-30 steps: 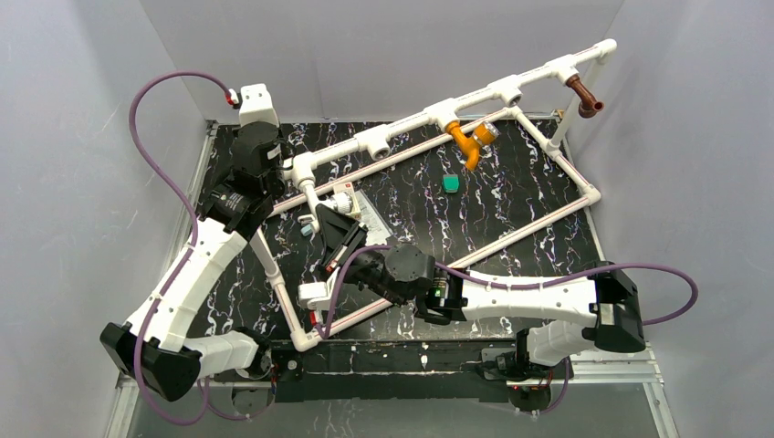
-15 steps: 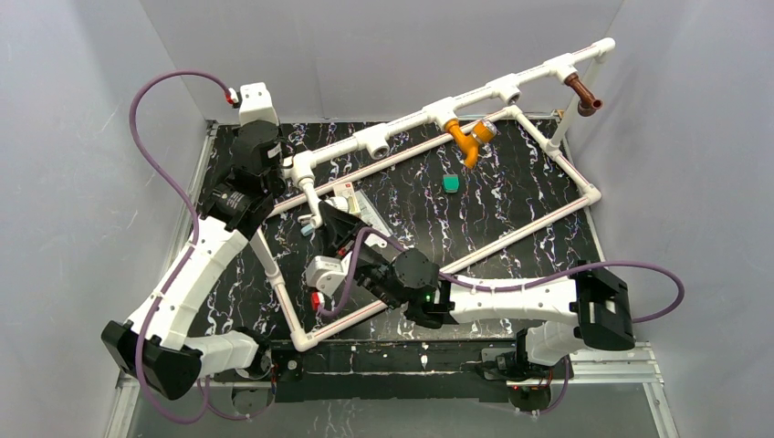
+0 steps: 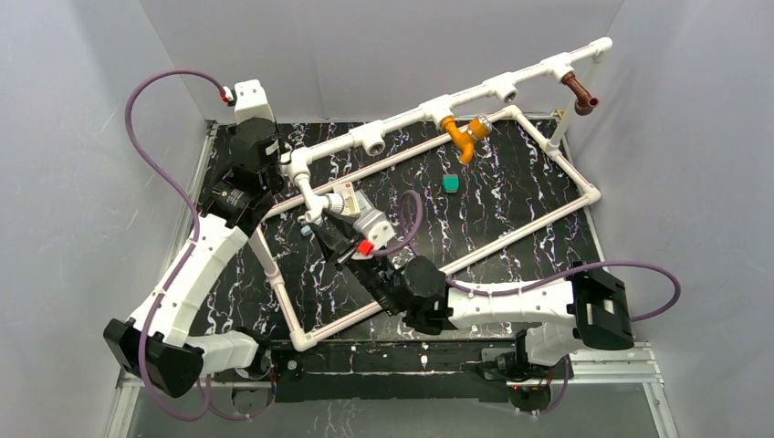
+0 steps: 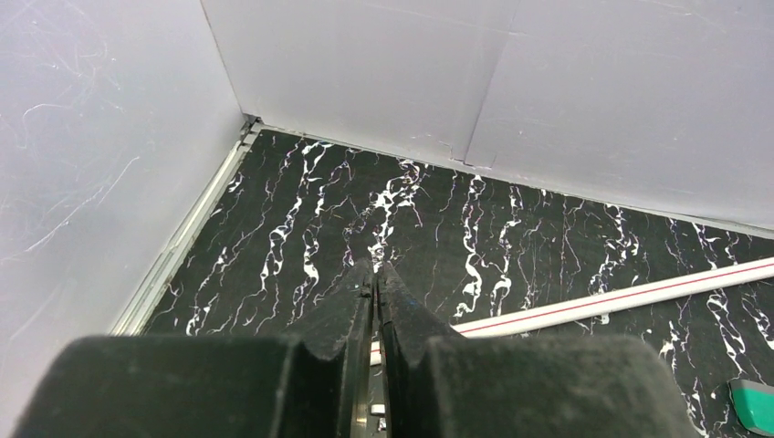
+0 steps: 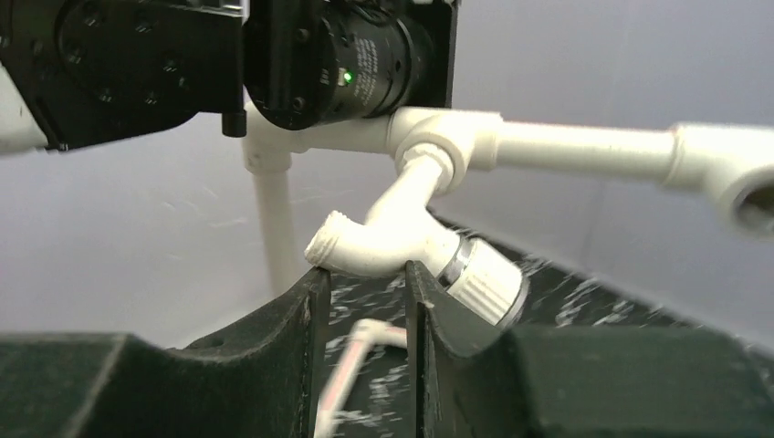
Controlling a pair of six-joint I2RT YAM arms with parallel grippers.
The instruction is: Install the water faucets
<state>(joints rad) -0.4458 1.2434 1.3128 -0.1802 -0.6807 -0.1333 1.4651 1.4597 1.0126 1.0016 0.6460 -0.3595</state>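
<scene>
Presently, the white faucet (image 5: 402, 242) was recorded seated in the end fitting of the pipe frame (image 3: 406, 121), at the end of the upper rail nearest the left arm. Its body hung down and away from that fitting. The threaded spout was turned to one side, and a silvery ring and white knob were seen at the other.

The right gripper (image 5: 365, 270) was held directly under this faucet. Its jaws were released and stood parted, with the tips just below the faucet body on either side of the bend. Whether either tip touched the plastic could not be told.

The left gripper (image 4: 374, 274) was noted with its jaws clenched on nothing. It was pointed at the black marbled counter (image 3: 493, 205) just outside the frame's base tube, near the back corner. In the overhead view the left wrist was seen close beside the rail end that carried the white faucet.

The orange faucet (image 3: 464, 137) was seated in the third fitting along the same rail, counted from the white faucet's end, with its spout hanging down. The reddish-brown faucet (image 3: 580, 94) was seated at the far end of the rail. A teal piece (image 3: 451, 183) lay on the counter inside the frame's base loop, under the orange faucet's stretch of rail.
</scene>
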